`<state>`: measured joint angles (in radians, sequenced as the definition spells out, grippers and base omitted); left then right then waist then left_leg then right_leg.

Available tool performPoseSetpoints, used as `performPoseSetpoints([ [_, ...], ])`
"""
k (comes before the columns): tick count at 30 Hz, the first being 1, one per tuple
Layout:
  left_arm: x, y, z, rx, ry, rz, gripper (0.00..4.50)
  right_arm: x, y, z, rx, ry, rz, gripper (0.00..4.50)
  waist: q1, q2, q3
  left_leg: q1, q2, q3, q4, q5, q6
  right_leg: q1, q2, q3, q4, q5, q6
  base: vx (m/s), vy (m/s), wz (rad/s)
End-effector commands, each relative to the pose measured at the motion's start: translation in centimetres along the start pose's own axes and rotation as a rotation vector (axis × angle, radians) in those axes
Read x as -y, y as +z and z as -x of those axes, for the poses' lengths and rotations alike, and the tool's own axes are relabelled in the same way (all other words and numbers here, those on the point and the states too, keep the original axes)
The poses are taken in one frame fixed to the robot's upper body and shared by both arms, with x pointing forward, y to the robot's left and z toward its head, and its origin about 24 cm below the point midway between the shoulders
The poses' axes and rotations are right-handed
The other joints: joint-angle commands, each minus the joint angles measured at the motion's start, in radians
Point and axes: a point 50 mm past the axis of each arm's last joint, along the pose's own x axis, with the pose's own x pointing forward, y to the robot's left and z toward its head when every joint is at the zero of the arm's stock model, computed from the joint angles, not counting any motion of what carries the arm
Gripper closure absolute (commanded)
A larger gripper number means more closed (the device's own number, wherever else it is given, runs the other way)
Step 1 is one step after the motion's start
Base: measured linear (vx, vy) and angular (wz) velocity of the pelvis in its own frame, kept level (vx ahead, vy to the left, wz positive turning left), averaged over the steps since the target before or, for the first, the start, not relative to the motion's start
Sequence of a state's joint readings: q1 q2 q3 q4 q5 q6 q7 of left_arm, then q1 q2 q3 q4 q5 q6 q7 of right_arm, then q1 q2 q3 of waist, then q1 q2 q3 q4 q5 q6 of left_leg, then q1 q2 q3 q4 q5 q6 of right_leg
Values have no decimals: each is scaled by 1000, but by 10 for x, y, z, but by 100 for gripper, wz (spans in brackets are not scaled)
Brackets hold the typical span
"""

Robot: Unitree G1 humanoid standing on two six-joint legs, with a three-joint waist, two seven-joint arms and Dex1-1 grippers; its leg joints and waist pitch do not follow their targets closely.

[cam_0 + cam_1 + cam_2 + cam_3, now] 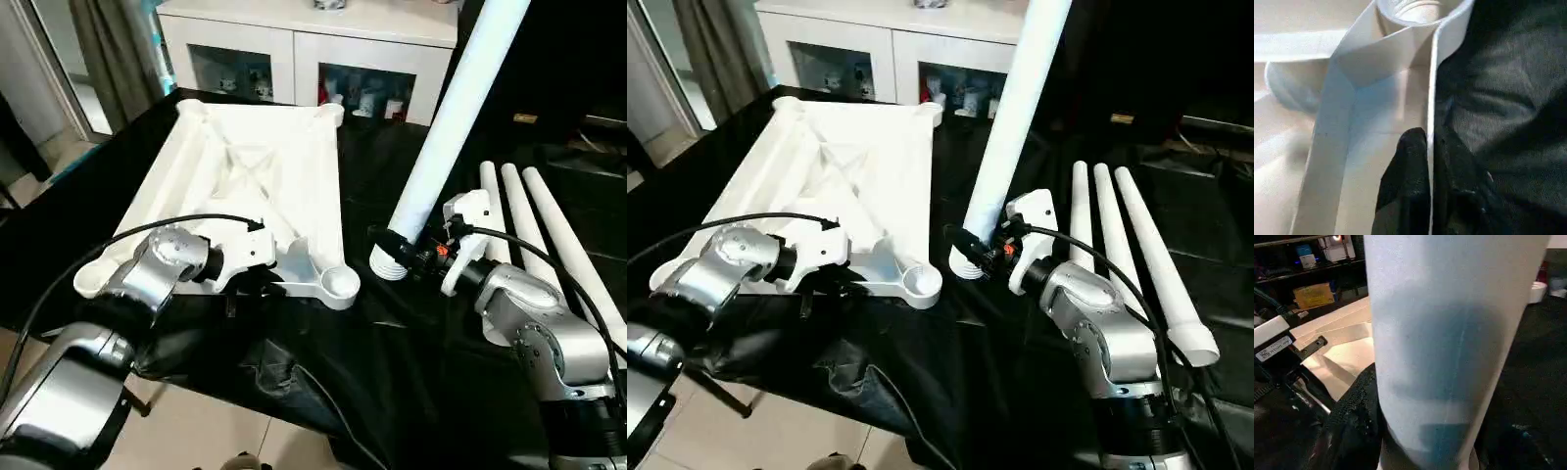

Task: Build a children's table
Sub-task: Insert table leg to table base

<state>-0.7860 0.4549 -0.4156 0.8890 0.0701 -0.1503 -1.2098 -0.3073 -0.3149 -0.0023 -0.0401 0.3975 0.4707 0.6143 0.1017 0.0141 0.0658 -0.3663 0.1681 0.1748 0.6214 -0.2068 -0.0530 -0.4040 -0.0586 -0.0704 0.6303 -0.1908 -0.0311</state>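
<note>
Two tools are mine here, and both are clamped on white plastic. My left tool [1427,186] pinches the near rim of the tabletop [265,166], one black finger on each side of the thin wall, just beside the near corner socket [340,282], which holds nothing. The tabletop lies ribbed side up on the black-draped counter [392,362]. My right tool [407,257] grips a leg [446,127] near its ridged lower end; the leg stands tilted, its foot close beside that socket and not in it. Three more legs [1117,235] lie side by side on the counter to my right. Beyond stands a white cabinet [294,49].
</note>
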Motion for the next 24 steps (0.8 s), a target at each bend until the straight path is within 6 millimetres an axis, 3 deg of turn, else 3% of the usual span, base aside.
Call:
performPoseSetpoints([
  [1, -6, 4, 5, 37, 27, 23, 443, -2, 7, 3, 21, 5, 23, 258, 1, 3, -71, 5, 63, -28, -82, -121, 2, 64, -105, 64, -73, -122, -210, 0, 0, 0],
  [4, -6, 15, 3, 128, -1, 71, 449, -1, 7, 5, 22, 5, 7, 258, -3, 5, -70, 5, 61, -27, -80, -118, 10, 64, -105, 64, -73, -98, -224, 0, 0, 0],
  [5, -3, 22, 0, 173, -28, 88, 450, -2, 5, 6, 14, 14, -9, 258, -1, 15, -75, 6, 64, -28, -77, -107, 14, 66, -106, 63, -69, -64, -243, 0, 0, 0],
  [6, -2, 26, -2, 201, -47, 98, 450, -2, 3, 7, 7, 21, -20, 258, 1, 14, -74, 6, 64, -28, -77, -104, 18, 66, -106, 63, -68, -54, -249, 0, 0, 0],
  [7, 4, 28, -10, 224, -71, 106, 450, -3, -3, 7, -24, 29, -26, 258, 5, 20, -79, 6, 67, -29, -75, -94, 21, 68, -108, 63, -64, -33, -263, 0, 0, 0],
  [9, 6, 28, -13, 226, -73, 107, 450, -4, -4, 7, -33, 30, -28, 258, 5, 16, -76, 4, 63, -26, -74, -87, 34, 67, -103, 62, -68, -24, -265, 0, 0, 0],
  [10, 8, 27, -18, 219, -68, 99, 450, -3, -7, 6, -42, 18, -39, 258, 7, 9, -78, 5, 62, -23, -73, -84, 41, 69, -104, 63, -69, -39, -259, 0, 0, 0],
  [13, 10, 25, -21, 213, -64, 93, 450, -3, -8, 5, -46, 9, -48, 258, 12, 13, -74, 6, 63, -24, -74, -99, 36, 65, -105, 63, -79, -131, -226, 0, 0, 0],
  [15, 13, 24, -31, 204, -45, 73, 450, -4, -10, 0, -56, 10, -55, 258, 5, -3, -66, 5, 64, -22, -79, -108, 34, 61, -102, 63, -84, -172, -208, 0, 0, 0],
  [17, 15, 24, -35, 195, -39, 67, 450, -3, -11, -3, -61, 9, -49, 258, 4, 1, -66, 6, 63, -23, -78, -114, 34, 59, -105, 64, -89, -224, -193, 0, 0, 0],
  [24, 18, 20, -43, 145, 4, 69, 450, -2, -14, -11, -93, 26, -33, 258, 3, 0, -63, 5, 62, -22, -79, -102, 43, 56, -103, 64, -89, -227, -177, 0, 0, 0],
])
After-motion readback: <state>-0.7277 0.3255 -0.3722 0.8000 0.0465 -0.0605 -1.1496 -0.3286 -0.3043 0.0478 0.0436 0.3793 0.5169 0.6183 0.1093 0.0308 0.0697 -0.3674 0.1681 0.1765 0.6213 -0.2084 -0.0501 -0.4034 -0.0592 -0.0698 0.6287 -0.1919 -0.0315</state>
